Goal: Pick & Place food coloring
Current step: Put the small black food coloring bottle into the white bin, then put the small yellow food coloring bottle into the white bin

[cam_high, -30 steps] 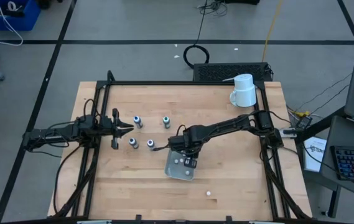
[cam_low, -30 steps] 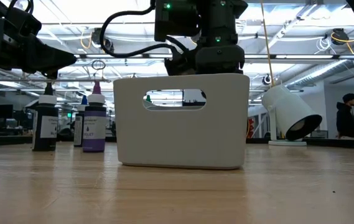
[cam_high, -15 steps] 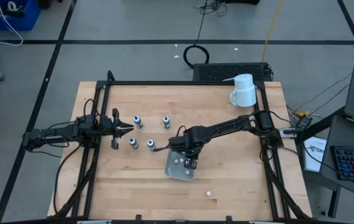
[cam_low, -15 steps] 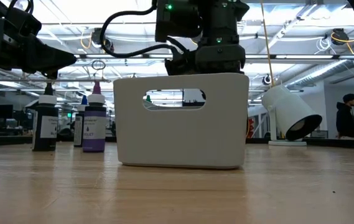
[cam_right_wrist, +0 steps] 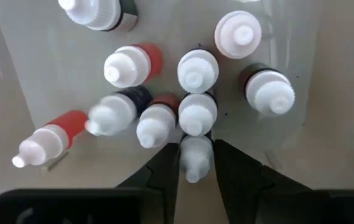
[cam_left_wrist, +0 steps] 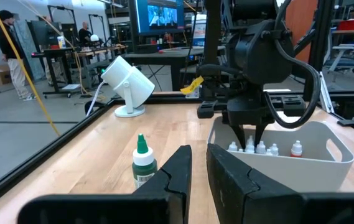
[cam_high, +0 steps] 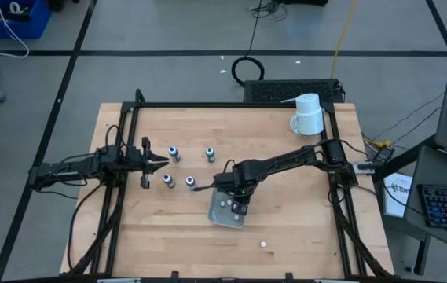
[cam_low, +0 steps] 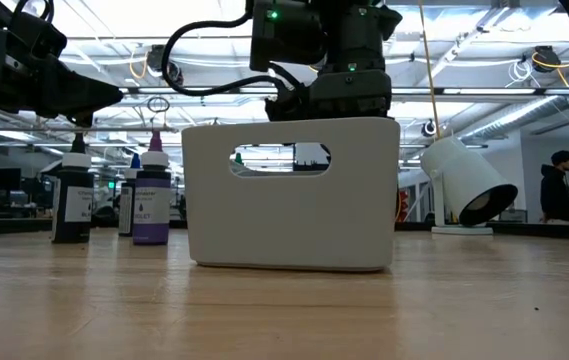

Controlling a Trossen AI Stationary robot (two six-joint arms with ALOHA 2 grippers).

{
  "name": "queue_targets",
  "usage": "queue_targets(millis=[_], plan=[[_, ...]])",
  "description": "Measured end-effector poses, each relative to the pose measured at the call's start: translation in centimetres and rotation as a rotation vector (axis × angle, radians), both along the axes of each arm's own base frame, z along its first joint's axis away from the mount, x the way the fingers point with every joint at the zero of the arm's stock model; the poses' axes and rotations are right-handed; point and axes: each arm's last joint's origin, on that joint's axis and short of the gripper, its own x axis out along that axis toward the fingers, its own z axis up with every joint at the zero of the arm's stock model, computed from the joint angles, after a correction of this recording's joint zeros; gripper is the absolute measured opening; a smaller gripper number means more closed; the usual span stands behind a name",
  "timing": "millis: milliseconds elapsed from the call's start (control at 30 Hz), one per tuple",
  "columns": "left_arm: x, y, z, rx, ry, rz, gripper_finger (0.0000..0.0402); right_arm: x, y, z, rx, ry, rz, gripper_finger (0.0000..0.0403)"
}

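Right claw (cam_right_wrist: 195,163) inside white bin (cam_high: 217,214), fingers around a white-capped food coloring bottle (cam_right_wrist: 195,155) among others. Left claw (cam_high: 160,162) slightly open, empty, near four bottles (cam_high: 169,181) on tabletop (cam_high: 286,220).

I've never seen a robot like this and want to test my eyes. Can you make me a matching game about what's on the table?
Things:
1. lamp
2. bin
3. left tool
4. right tool

States:
a. reaching down into the bin
b. tilted over, apart from the rest
c. holds white-capped bottles
d. slightly open and empty, left of the bin

Pairs: 1-b, 2-c, 3-d, 4-a
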Motion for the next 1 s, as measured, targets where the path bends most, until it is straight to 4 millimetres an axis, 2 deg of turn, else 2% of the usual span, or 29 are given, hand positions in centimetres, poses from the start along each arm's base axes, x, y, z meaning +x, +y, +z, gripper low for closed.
queue_targets(millis=[167, 667, 1000], plan=[[0.0, 0.0, 0.0, 0.0, 0.0, 0.0, 0.0058, -0.1, 0.0, 0.3, -0.002, -0.003, -0.007, 0.0104], [0.0, 0.0, 0.0, 0.0, 0.0, 0.0, 0.0058, -0.5, -0.1, 1.7, -0.003, -0.033, -0.017, 0.0093], [0.0, 0.0, 0.0, 0.0, 0.002, 0.0, 0.0058, -1.6, 0.4, 4.5, 0.01, -0.069, -0.063, 0.0093]])
